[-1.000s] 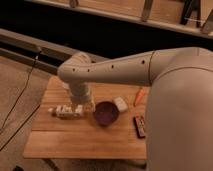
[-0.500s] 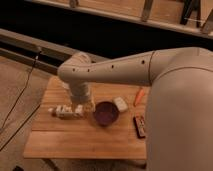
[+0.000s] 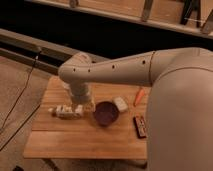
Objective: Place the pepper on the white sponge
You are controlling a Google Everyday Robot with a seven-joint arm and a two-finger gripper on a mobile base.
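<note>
The pepper (image 3: 139, 95), small, orange-red and tapered, lies on the wooden table (image 3: 85, 142) near its right edge, just left of my arm's large white shell. The white sponge (image 3: 120, 104), a small off-white block, lies just left of the pepper and right behind the purple bowl (image 3: 105, 113). My gripper (image 3: 74, 109) hangs at the end of the arm over the left part of the table, left of the bowl and well away from the pepper. Small white pieces (image 3: 62, 111) beside it may belong to it or be another object.
A dark rectangular bar with red markings (image 3: 140, 126) lies at the table's right front. My arm's white shell (image 3: 180, 110) hides the table's right side. A dark wall and rail (image 3: 30, 42) run behind the table, and a cable (image 3: 20, 100) lies on the floor at the left.
</note>
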